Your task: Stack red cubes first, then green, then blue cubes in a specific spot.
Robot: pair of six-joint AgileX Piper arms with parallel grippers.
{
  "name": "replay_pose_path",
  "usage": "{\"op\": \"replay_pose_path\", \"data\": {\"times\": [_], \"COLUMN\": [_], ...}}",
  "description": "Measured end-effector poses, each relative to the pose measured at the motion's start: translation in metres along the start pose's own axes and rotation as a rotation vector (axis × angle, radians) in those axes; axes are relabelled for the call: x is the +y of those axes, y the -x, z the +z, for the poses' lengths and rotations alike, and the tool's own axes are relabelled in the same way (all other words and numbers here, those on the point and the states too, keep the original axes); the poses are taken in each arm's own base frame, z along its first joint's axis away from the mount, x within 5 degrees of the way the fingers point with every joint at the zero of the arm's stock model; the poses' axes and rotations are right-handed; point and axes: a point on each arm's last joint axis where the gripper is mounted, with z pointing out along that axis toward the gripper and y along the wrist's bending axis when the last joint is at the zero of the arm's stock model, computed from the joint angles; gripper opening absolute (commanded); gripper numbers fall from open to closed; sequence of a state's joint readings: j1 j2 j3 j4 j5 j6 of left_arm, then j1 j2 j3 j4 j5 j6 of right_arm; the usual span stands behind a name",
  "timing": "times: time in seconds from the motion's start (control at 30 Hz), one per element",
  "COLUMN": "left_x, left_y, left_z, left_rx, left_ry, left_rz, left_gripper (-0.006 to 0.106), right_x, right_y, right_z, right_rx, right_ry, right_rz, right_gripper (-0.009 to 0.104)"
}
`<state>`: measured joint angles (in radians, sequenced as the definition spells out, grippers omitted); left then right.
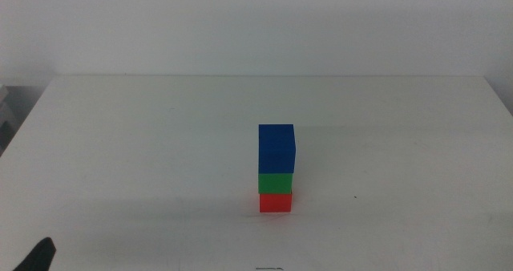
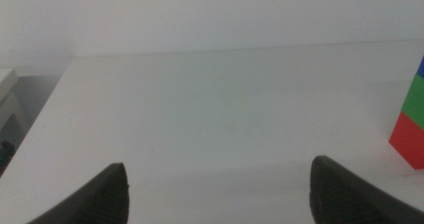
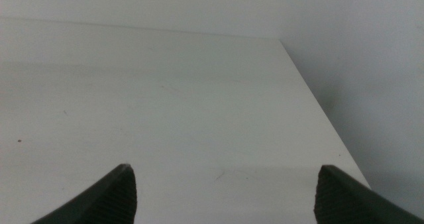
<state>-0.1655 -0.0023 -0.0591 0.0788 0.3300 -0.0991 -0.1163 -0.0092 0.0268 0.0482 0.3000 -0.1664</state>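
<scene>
Stack cut by the left wrist picture's edge, with only slivers of the blue cube (image 2: 421, 66), green cube (image 2: 415, 99) and red cube (image 2: 411, 139) visible; left gripper (image 1: 36, 256) reduced to a dark tip at the middle view's bottom edge; right gripper (image 3: 222, 194) showing jaw tips only.

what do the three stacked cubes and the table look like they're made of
The red cube, green cube and blue cube look solid, with matte, plain, evenly coloured faces and no grain or glare: maybe painted wood or plastic, hard to tell. The table looks like smooth white laminate or painted board, with a faint sheen.
</scene>
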Motion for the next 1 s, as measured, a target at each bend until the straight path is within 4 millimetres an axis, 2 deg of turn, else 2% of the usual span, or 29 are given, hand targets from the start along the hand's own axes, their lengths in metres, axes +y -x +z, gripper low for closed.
{"op": "replay_pose_path", "data": {"times": [0.4, 1.0], "left_x": [0.0, 0.007], "left_y": [-0.025, -0.027], "left_z": [0.007, 0.007], "left_rx": [0.05, 0.056], "left_ry": [-0.003, 0.124], "left_rz": [-0.008, -0.035], "left_gripper": [0.094, 0.094], "right_x": [0.0, 0.0], "right_y": [-0.001, -0.001], "right_z": [0.0, 0.0], "right_rx": [0.001, 0.002], "right_ry": [-0.002, -0.002], "right_rz": [-0.003, -0.003], "right_gripper": [0.09, 0.09]}}
